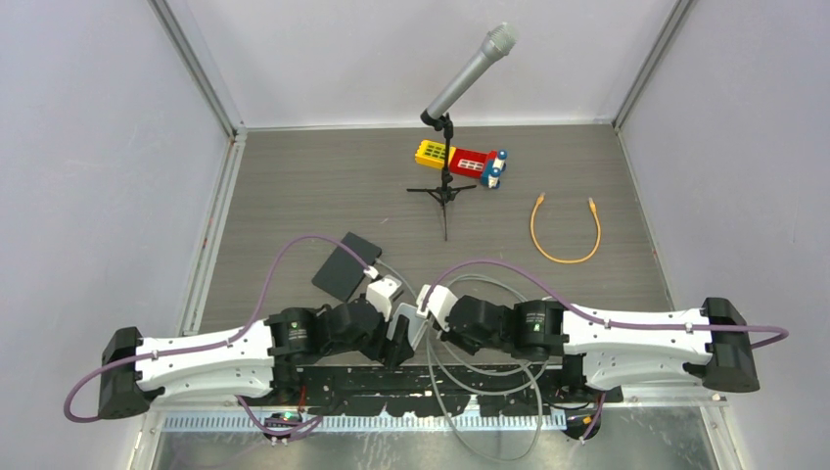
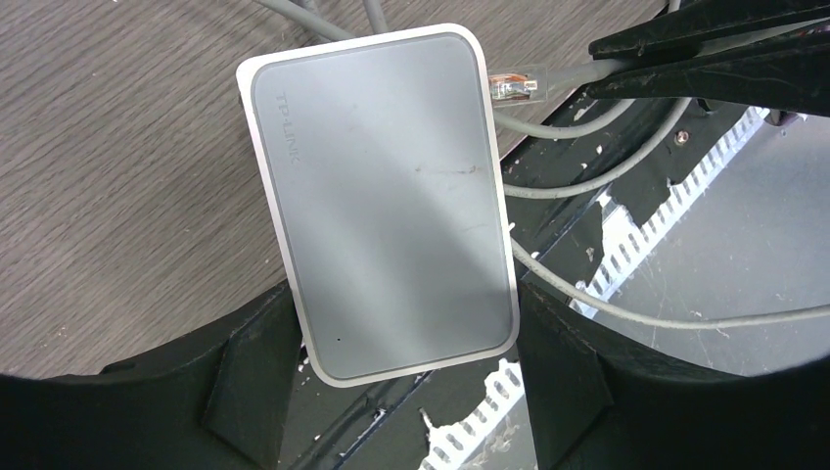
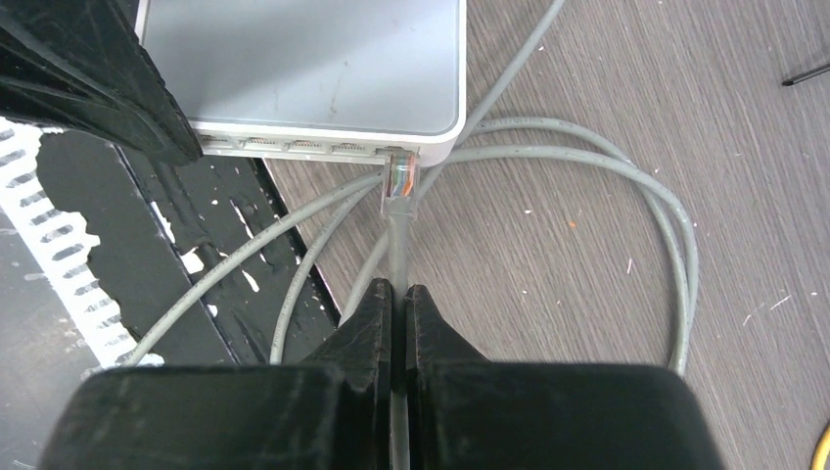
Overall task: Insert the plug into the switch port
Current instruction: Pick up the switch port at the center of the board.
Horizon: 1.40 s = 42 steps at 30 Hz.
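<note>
The left hand point(image 2: 406, 377) pinches the grey switch point(image 2: 387, 201) by its two long sides, holding it over the near edge of the tabletop point(image 3: 607, 98). The right hand point(image 3: 398, 304), fingers pressed together, pinches the grey cable point(image 3: 396, 245) just behind the plug point(image 3: 400, 176). The plug's tip sits at the end port of the switch's row. How deep it sits cannot be told.

The top camera overlooks the whole tabletop point(image 1: 294, 186); both wrist cameras look closely down at the same switch point(image 2: 382, 206).
</note>
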Each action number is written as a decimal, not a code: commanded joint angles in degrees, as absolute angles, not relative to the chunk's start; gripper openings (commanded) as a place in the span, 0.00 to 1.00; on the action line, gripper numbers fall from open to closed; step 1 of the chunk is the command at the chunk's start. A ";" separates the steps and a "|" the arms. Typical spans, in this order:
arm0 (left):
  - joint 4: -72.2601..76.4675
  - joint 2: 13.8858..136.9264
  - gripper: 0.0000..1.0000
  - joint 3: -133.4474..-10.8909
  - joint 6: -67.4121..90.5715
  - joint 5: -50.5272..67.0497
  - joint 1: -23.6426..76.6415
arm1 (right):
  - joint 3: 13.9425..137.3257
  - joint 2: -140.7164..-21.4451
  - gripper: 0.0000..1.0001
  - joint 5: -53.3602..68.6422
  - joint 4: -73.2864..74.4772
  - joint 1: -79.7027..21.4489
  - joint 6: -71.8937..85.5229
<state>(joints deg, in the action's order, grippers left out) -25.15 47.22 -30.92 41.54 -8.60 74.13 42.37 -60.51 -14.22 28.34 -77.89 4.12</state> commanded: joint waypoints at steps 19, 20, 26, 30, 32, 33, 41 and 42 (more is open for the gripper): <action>-18.72 46.01 0.00 -34.84 39.99 -1.41 74.98 | 48.95 -63.73 0.01 -17.95 24.33 -79.89 3.26; -18.67 46.12 0.00 -34.81 39.99 -1.38 74.97 | 49.03 -63.66 0.00 -17.86 24.20 -79.89 3.25; -18.12 46.65 0.00 -34.85 39.96 -1.45 74.98 | 49.05 -64.10 0.01 -16.67 23.57 -79.97 3.86; -18.05 47.03 0.00 -35.07 39.97 -1.69 75.00 | 49.06 -65.04 0.00 -15.87 22.94 -80.36 4.35; -17.85 47.02 0.00 -35.10 39.99 -1.74 74.99 | 49.12 -65.75 0.01 -15.57 22.85 -80.54 4.36; -17.74 46.97 0.00 -35.18 39.99 -1.85 74.97 | 49.21 -66.24 0.01 -15.46 22.84 -80.59 4.42; -17.49 46.23 0.00 -34.84 40.33 -2.47 74.98 | 49.39 -68.20 0.00 -14.77 21.36 -81.72 5.24; -17.44 46.33 0.00 -34.78 40.34 -2.42 74.98 | 49.39 -68.16 0.00 -14.84 21.09 -81.81 5.46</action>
<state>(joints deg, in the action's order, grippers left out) -28.05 47.57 -30.96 41.25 -8.23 74.06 46.41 -67.96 -15.31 29.98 -81.25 3.81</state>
